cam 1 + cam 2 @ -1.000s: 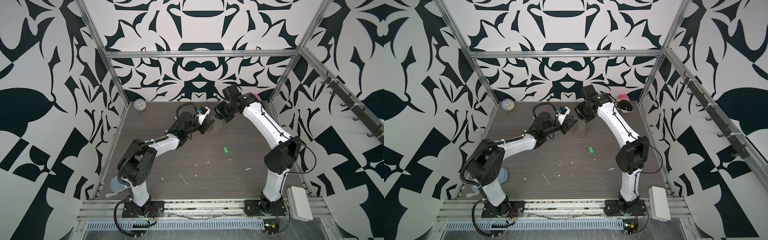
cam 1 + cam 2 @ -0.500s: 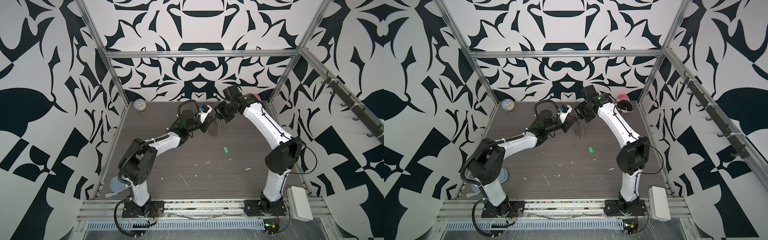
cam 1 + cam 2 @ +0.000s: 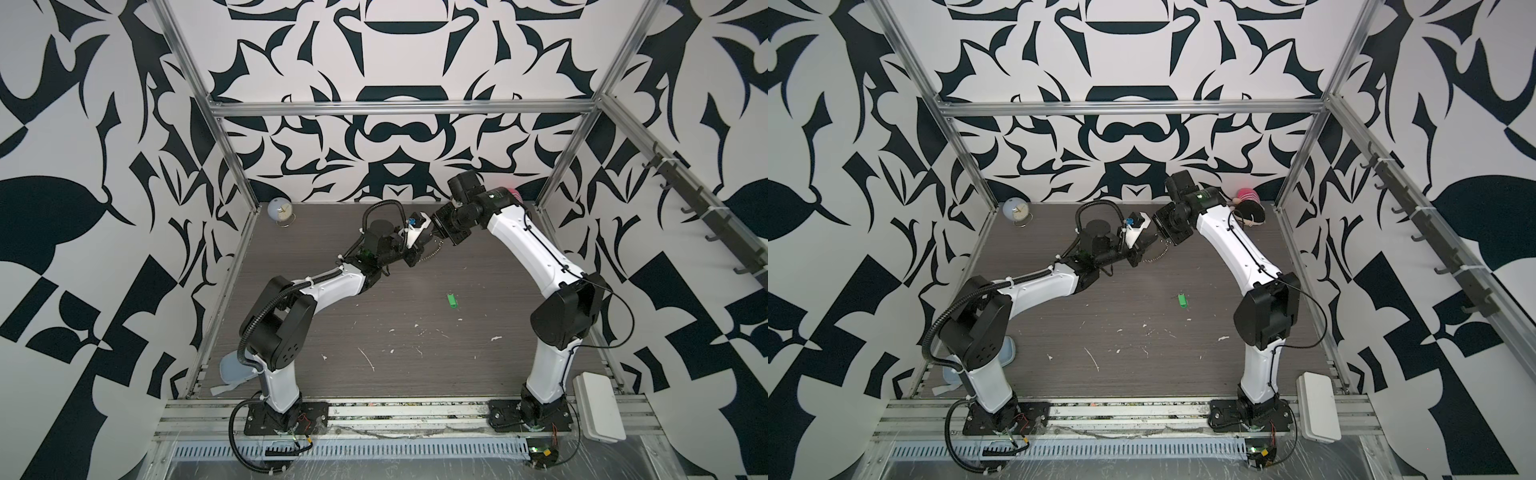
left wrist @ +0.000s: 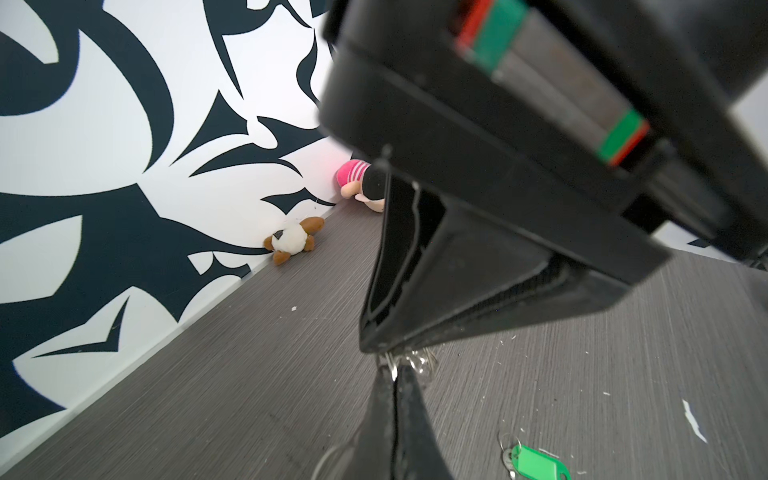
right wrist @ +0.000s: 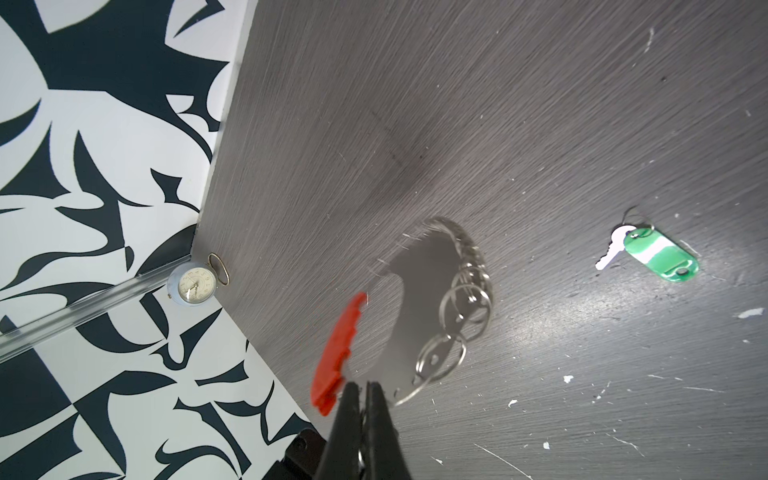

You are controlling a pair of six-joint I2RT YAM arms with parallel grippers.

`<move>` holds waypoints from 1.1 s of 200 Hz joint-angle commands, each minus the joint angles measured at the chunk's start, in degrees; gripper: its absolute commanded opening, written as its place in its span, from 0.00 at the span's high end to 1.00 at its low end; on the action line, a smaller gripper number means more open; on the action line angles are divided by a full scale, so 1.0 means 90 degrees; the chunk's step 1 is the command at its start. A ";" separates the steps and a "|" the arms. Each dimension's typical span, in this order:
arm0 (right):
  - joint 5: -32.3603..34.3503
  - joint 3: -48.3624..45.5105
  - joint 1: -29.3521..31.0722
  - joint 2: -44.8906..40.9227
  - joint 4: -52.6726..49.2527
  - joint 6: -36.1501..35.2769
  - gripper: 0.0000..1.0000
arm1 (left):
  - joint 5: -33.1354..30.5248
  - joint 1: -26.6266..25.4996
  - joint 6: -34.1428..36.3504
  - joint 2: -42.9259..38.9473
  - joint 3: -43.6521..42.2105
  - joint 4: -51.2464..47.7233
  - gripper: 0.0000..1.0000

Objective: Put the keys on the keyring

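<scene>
At the 12 o'clock end of the counter [image 3: 374, 324], the right claw [image 5: 362, 386] is clamped on the thin wire of the keyring [image 5: 476, 266], just beside its red plastic piece [image 5: 336, 353]. The loop, with its string of small silver rings, hangs off the fingertips. Close against it, the left claw [image 4: 392, 374] has its fingers pressed together with silver rings bunched at the point. It looks pinched on the same keyring, though which ring it has is too small to tell. The keys [image 3: 451, 300] lie loose on the counter at about 5 o'clock from both claws and well apart from them: a green tag with a small pale key on its tiny ring, touched by nothing.

My reading is that the step in hand is securing the loop between two claws, and threading has not begun. Next, one claw must keep the loop steady with its opening reachable. Its partner must let go, drop to the tag and take it by the plastic, leaving the tiny ring free.

No container holds any task thing. A pale blue shallow thing [image 3: 232, 370], perhaps a dish, sits at 8 o'clock behind the left arm's base, and its contents are hidden. A shut white box [image 3: 598, 411] rests at 4 o'clock beside the right arm's base.
</scene>
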 commanded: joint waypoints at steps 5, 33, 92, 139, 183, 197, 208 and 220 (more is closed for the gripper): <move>-0.0237 0.0036 0.0038 -0.0469 0.0159 -0.0124 0.97 | -0.0218 0.0006 0.0100 -0.0107 -0.0046 -0.0180 1.00; -0.0223 0.0003 -0.0035 -0.0522 0.0193 -0.0242 0.84 | -0.0236 0.0042 0.0081 -0.0253 -0.0152 -0.0231 1.00; -0.0706 -0.0481 -0.0619 -0.0962 0.1410 -0.3922 0.57 | 0.2243 0.0958 -0.0767 -0.0884 0.0176 -0.1383 1.00; -0.0588 -0.3649 -0.0791 -0.2312 0.5590 -0.5575 0.61 | 0.3661 0.1497 -0.0711 -0.1096 0.0842 -0.2989 1.00; -0.2347 -0.4217 -0.0805 -0.2268 0.7251 -0.5469 0.57 | 0.4193 0.1695 -0.0948 -0.1165 0.1036 -0.3223 1.00; -0.3141 -0.4183 -0.0803 -0.2066 0.7819 -0.4981 0.65 | 0.4254 0.1689 -0.1126 -0.1168 0.1081 -0.3132 1.00; -0.3652 -0.4180 -0.0804 -0.1899 0.8329 -0.4612 0.67 | 0.4329 0.1687 -0.1276 -0.1157 0.1111 -0.3016 1.00; -0.4143 -0.4201 -0.0805 -0.1732 0.8964 -0.4139 0.70 | 0.4383 0.1687 -0.1397 -0.1136 0.1127 -0.2917 1.00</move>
